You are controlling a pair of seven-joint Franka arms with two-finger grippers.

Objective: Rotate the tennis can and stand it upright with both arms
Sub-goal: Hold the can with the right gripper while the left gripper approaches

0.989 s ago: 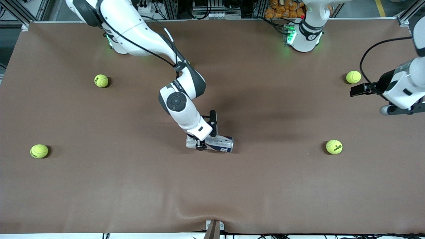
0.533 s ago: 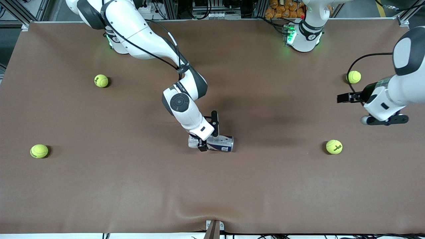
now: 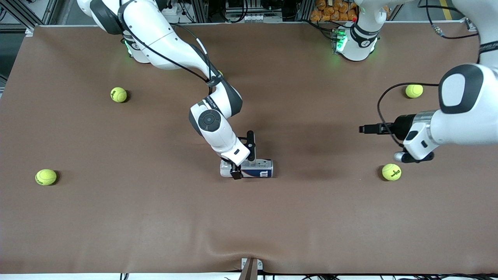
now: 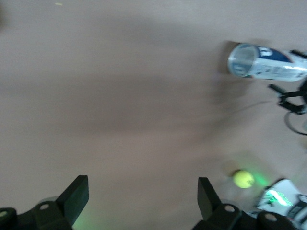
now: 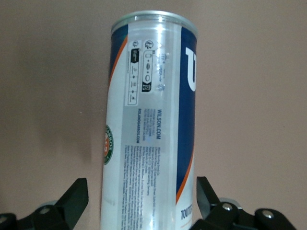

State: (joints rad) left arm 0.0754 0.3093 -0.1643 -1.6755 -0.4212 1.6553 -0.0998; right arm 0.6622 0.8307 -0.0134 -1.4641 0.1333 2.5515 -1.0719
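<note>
The tennis can lies on its side in the middle of the brown table, its silver-rimmed end toward the left arm's end. My right gripper is down at the can's other end. In the right wrist view the right gripper is open, with one finger on each side of the can and small gaps between. The left arm's hand hangs above the table toward the left arm's end, apart from the can. My left gripper is open and empty, and the can shows farther off.
Several yellow tennis balls lie around: one just below the left hand in the front view, one farther from the camera, and two toward the right arm's end. The table edge is near the bottom of the front view.
The left arm has swung in from the table's end toward the middle and come lower. The can has turned slightly between the right gripper's fingers. The right arm has barely moved.
</note>
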